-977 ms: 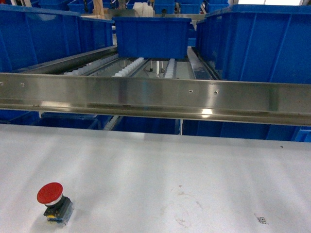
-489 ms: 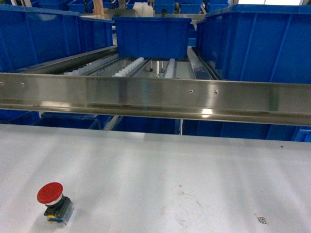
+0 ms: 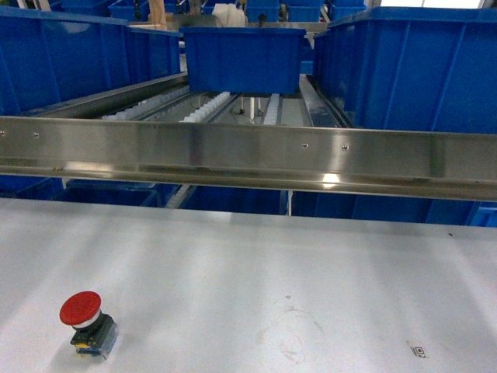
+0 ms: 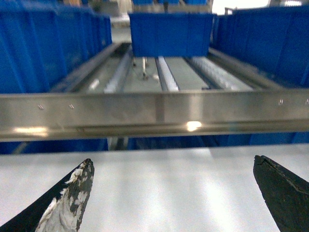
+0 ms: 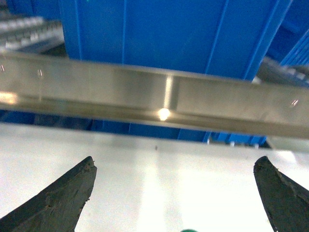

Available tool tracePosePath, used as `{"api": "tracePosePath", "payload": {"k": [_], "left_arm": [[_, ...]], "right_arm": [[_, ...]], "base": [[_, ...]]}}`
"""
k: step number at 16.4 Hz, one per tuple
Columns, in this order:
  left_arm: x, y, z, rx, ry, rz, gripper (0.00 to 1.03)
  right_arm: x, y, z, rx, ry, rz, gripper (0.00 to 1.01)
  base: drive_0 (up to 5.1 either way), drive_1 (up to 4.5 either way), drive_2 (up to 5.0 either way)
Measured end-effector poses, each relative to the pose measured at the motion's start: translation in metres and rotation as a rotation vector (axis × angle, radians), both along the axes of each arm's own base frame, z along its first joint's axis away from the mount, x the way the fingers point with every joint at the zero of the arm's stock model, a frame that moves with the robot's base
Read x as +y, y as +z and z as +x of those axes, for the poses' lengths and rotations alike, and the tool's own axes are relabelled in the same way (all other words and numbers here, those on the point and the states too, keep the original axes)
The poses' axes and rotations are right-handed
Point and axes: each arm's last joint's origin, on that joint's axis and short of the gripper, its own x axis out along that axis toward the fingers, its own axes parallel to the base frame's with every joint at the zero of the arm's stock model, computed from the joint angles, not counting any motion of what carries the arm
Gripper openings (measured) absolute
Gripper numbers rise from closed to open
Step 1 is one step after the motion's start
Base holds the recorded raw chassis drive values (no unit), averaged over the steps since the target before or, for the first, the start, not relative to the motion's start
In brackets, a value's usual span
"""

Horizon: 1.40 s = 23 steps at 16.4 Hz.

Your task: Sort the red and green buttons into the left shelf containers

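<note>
A red button (image 3: pixel 82 318) with a wide mushroom cap on a black-and-clear body stands on the white table (image 3: pixel 256 272) at the front left of the head view. Only a sliver of the green button (image 5: pixel 189 230) shows, at the bottom edge of the right wrist view, between the fingers of my right gripper (image 5: pixel 176 166), which is open. My left gripper (image 4: pixel 174 164) is also open, over bare table with nothing between its fingers. Neither gripper shows in the head view. The left shelf containers (image 3: pixel 70 54) are deep blue bins beyond the steel rail.
A steel rail (image 3: pixel 248 155) runs across the table's far edge. Behind it lie roller tracks (image 3: pixel 210 105), a blue bin in the middle (image 3: pixel 245 58) and a large blue bin on the right (image 3: pixel 411 66). More blue bins sit under the rail.
</note>
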Motion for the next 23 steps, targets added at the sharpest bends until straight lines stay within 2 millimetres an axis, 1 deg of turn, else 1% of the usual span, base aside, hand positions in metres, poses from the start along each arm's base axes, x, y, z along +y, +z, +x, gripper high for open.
{"api": "tracePosePath", "payload": {"k": [2,3,4,6,13,16,17,18,20,23], "left_arm": [[-0.012,-0.016,0.027,0.154,-0.037,-0.013,0.98],[-0.021,-0.021,0.037,0.238,-0.074,-0.025,0.98],[-0.035,-0.022,0.047,0.293,-0.109,-0.009,0.98],[-0.051,-0.024,0.056,0.343,-0.17,0.005,0.98],[-0.051,-0.025,0.056,0.348,-0.168,0.006,0.98],[-0.051,-0.025,0.056,0.348,-0.168,0.006,0.98],[-0.051,-0.025,0.056,0.348,-0.168,0.006,0.98],[-0.051,-0.025,0.056,0.348,-0.168,0.006,0.98],[-0.051,-0.025,0.056,0.348,-0.168,0.006,0.98],[-0.051,-0.025,0.056,0.348,-0.168,0.006,0.98]], "right_arm": [[-0.005,-0.026,0.028,0.204,0.025,0.011,0.98],[-0.007,-0.036,0.038,0.279,0.044,0.005,0.98],[-0.013,-0.044,0.046,0.348,0.029,0.016,0.98],[-0.026,-0.052,0.056,0.446,0.0,0.042,0.98],[-0.027,-0.053,0.056,0.452,0.0,0.044,0.98],[-0.031,-0.059,0.059,0.466,0.012,0.028,0.98],[-0.037,-0.061,0.067,0.488,0.014,0.022,0.98],[-0.046,-0.067,0.086,0.542,0.019,0.016,0.98],[-0.049,-0.081,0.091,0.622,0.037,0.024,0.98],[-0.051,-0.095,0.097,0.675,0.037,0.011,0.98]], "base": [[0.0,0.0,0.0],[0.0,0.0,0.0],[0.0,0.0,0.0],[0.0,0.0,0.0],[0.0,0.0,0.0],[0.0,0.0,0.0],[0.0,0.0,0.0],[0.0,0.0,0.0],[0.0,0.0,0.0],[0.0,0.0,0.0]]}}
